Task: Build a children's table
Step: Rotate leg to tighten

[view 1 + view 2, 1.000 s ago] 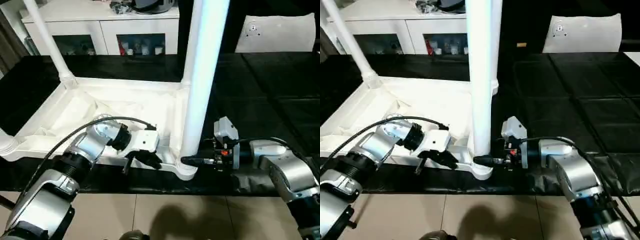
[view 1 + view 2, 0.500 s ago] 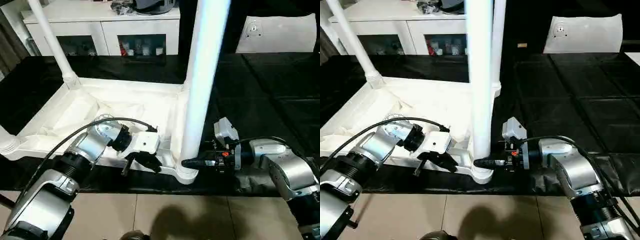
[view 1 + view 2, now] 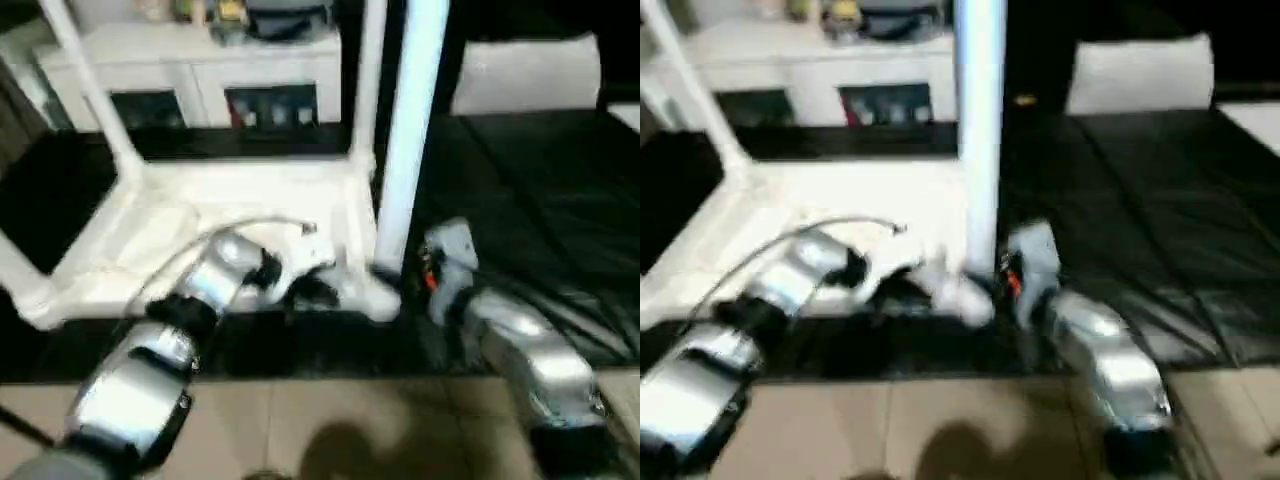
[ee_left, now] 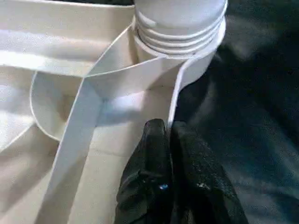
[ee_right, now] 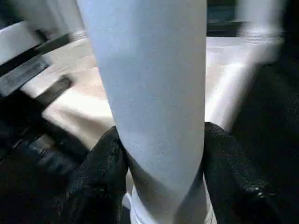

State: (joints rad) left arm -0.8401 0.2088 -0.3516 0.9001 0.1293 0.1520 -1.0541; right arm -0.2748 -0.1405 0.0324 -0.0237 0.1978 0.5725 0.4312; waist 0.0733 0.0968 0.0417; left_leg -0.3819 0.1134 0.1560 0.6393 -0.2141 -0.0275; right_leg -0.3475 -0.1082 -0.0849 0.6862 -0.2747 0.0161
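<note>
Black mat [image 3: 560, 190] covers the work surface; white cabinet [image 3: 200, 70] stands behind it.

Tabletop [image 3: 170, 215] lies upside down on the mat, ribbed side up, near edge close to the robot. Legs stand upright in its corner sockets: far-left leg [image 3: 90, 95], far-right leg [image 3: 368, 85], a stub of another at the near-left corner [image 3: 25, 290]. Near leg [image 5: 149, 88] rises from the near-right socket [image 4: 177, 46], with several thread rings bare above the socket collar in the left wrist view, so by my reading it is not yet fully seated.

Right gripper [image 5: 159, 154] grasps that leg low down, one black finger [image 5: 100, 172] on each side of the tube. Left gripper [image 4: 170, 140] is clenched, fingers pressed together on the thin raised rim [image 4: 175, 100] just beside the socket; a sliver of rim appears to sit between them.

Step in hand, as I judge it: screwing the near leg home.
- Keep the leg plumb to the socket; a tilt risks crossing the threads.
- Turn the wrist about the leg's own axis, no side load.
- Left gripper holds the rim steady so the tabletop does not spin or slide on the mat.
- Regrip low and repeat until the thread rings vanish into the collar.
</note>
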